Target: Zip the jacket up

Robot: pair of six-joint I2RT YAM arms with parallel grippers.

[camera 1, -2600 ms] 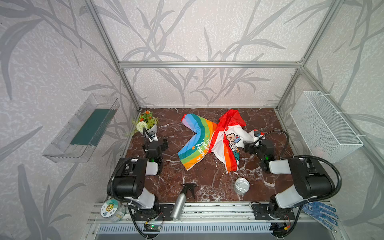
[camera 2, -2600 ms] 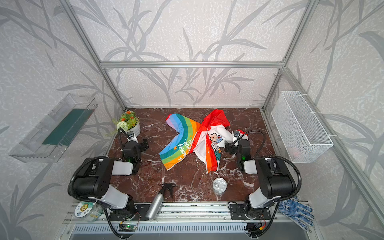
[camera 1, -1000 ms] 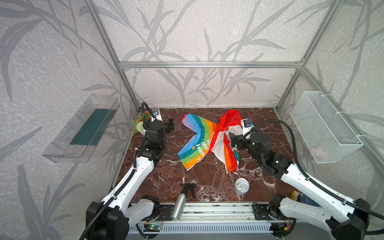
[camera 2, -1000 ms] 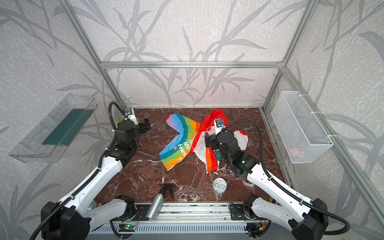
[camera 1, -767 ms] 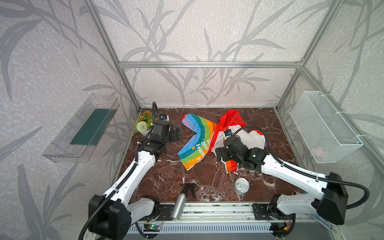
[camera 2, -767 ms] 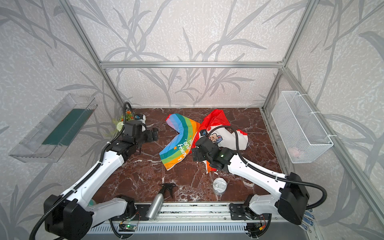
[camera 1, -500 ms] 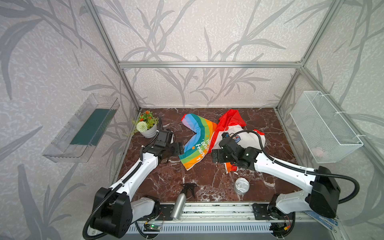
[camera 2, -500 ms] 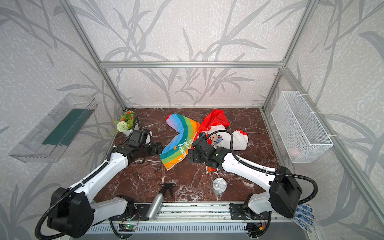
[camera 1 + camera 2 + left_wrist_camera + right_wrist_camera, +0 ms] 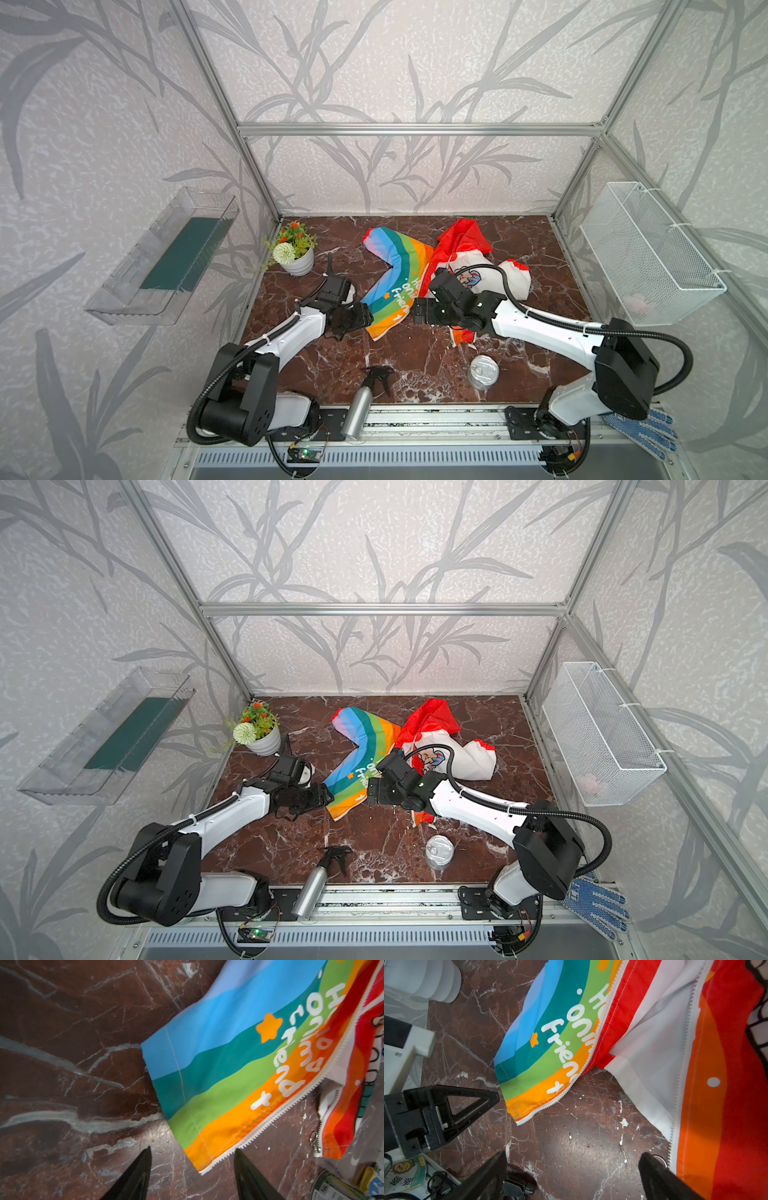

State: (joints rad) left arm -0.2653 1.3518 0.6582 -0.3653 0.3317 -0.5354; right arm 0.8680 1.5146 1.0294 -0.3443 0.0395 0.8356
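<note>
Both arms have swung in from the sides and toward the front of the table since the earlier frames and now meet low over the jacket [image 9: 399, 270]. It lies unzipped and rumpled on the marble table [image 9: 415, 361], rainbow panel to the left and red-and-white panel to the right.

The left gripper [image 9: 192, 1149] stands with its jaws apart astride the rainbow panel's lower corner, not yet pinching it. The right gripper [image 9: 572, 1154] hangs spread wide over bare marble between the two panels, one finger just beside the zipper pull [image 9: 659, 1158].

Trouble looks likeliest at the hem. The cloth appears thin, so a pinch on the corner alone may let it slide free or bunch up, dragging the zipper teeth [image 9: 270, 1118] out of line. The two zipper halves lie apart, and a stray nudge from the right finger could push the pull under the fabric. The tin can [image 9: 483, 371] sits near the right arm and could be knocked over.
</note>
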